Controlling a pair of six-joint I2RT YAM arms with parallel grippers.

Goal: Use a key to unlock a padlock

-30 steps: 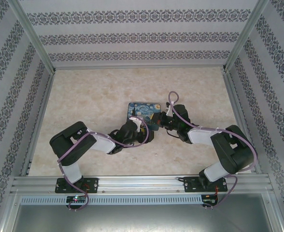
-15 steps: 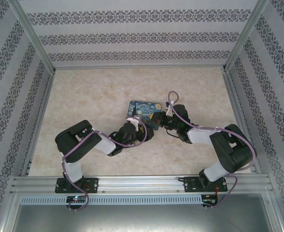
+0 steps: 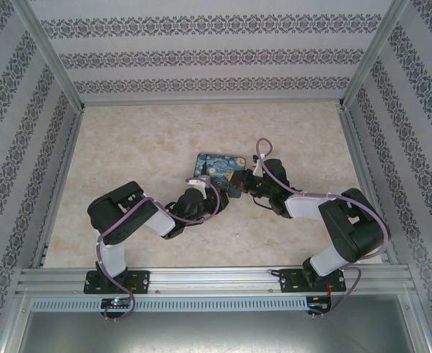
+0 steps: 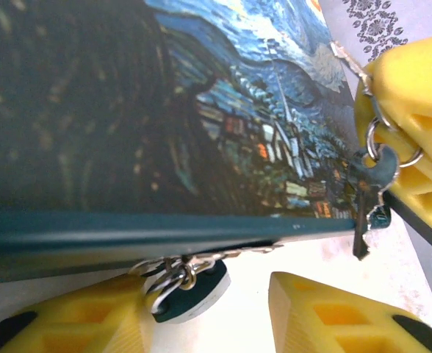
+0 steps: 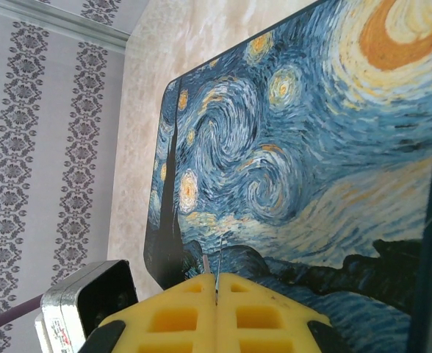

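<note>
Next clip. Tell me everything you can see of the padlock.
The padlock is tiny, with a rounded blue-green body, pale along its rim, and a thin silvery metal shackle caught in small metal links. In the left wrist view it sits tilted just under the front edge of the night-sky box. It lies between the yellow fingers of the open left gripper, close against the finger on the picture's left and apart from the other. Whether it is locked cannot be told.

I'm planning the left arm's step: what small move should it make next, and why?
Probably close the left pincer on the padlock: it hangs at the night-sky box's edge between the open fingers, while the shut right pincer dangles the key from its ring nearby.
</note>
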